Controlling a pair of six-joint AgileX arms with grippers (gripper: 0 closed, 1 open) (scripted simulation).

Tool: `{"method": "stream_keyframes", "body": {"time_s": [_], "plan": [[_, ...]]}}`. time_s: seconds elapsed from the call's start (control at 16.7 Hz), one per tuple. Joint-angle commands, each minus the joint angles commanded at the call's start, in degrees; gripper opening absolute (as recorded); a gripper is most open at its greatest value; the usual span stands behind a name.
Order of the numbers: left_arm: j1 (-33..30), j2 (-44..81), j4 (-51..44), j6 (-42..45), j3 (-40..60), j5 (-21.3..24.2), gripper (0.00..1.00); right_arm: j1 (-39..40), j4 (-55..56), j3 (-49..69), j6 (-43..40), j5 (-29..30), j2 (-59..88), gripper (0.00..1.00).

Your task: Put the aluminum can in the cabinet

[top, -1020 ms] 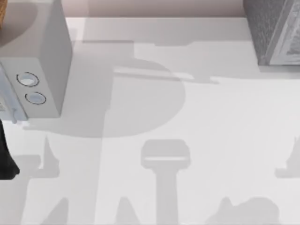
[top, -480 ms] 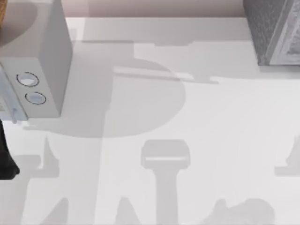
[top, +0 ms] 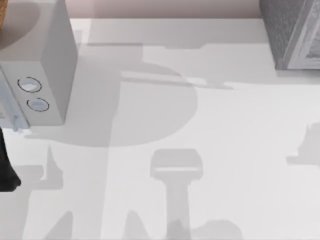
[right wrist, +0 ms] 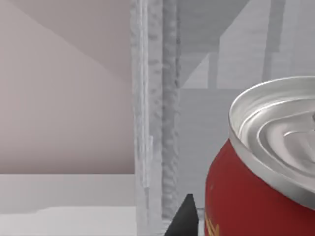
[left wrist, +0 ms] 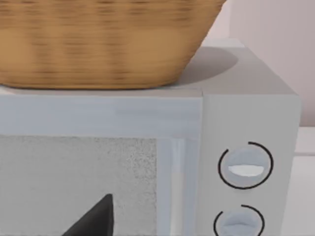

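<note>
Ok, status from the right wrist view, nearest first: the aluminum can (right wrist: pixel 256 196) sits right up against the camera, red body with the silver top tilted toward the lens, its base out of frame. The dark tip of the right gripper (right wrist: pixel 184 219) is just beside the can's side; can't tell whether it's clamped on the can or loose. Behind the can is the cabinet (right wrist: pixel 170 123), whose speckled grey front edge runs upright with a shaded grey inside past it. The can is near that edge; can't tell if it's in front of the opening or past it. A pale pinkish wall (right wrist: pixel 64 98) lies beyond. In the left wrist view, the dark tip of the left gripper (left wrist: pixel 93 221) is low and close, facing the front of the pale grey box (left wrist: pixel 246 98); grip state can't be told either. The box's two round rings (left wrist: pixel 245 165) are stacked one above the other, and a wicker basket (left wrist: pixel 98 44) rests on its top. In the top view, a dark piece of the left arm (top: pixel 6 165) is at the left edge, just in front of the pale grey box (top: pixel 55 60). The white table (top: pixel 225 125) carries shadows across its middle. The cabinet (top: pixel 285 35) is at the far right corner, well apart from the box.
</note>
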Motion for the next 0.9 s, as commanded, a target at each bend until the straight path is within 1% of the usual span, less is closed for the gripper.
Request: {"method": "stream_keyframes", "body": {"time_s": [0.9], "plan": [[0.0, 0.0, 0.0, 0.0, 0.0, 0.0, 1.00, 3.9, -9.3, 36.7, 0.3, 4.1, 28.4, 0.00]]}}
